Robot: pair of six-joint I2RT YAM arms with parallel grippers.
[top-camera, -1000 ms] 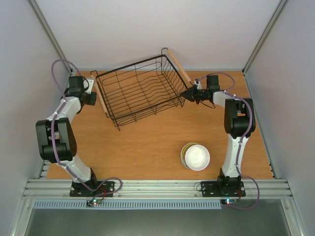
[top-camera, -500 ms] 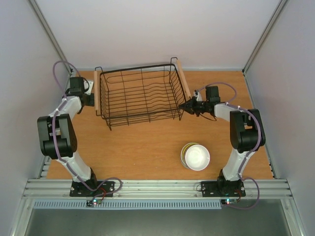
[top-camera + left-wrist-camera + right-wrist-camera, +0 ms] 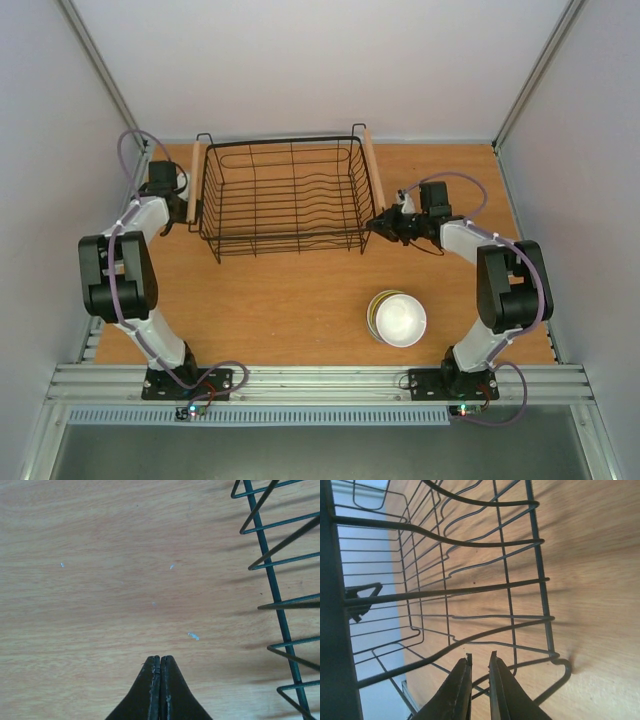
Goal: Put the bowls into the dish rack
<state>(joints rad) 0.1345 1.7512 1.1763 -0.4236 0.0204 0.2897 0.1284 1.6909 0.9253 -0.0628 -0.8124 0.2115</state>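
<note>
The dish rack (image 3: 373,172) sits upright at 12 o'clock on the tabletop (image 3: 300,290), and the stacked bowls (image 3: 398,318) stand at its 5 o'clock, well apart. The left gripper (image 3: 160,659) is closed and empty at the rack's 9 o'clock. The right gripper (image 3: 479,656), at 3 o'clock, is all but closed, possibly touching a wire.

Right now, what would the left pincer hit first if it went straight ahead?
Probably the bare table; the dish rack sits off to the side of the left pincer.
</note>
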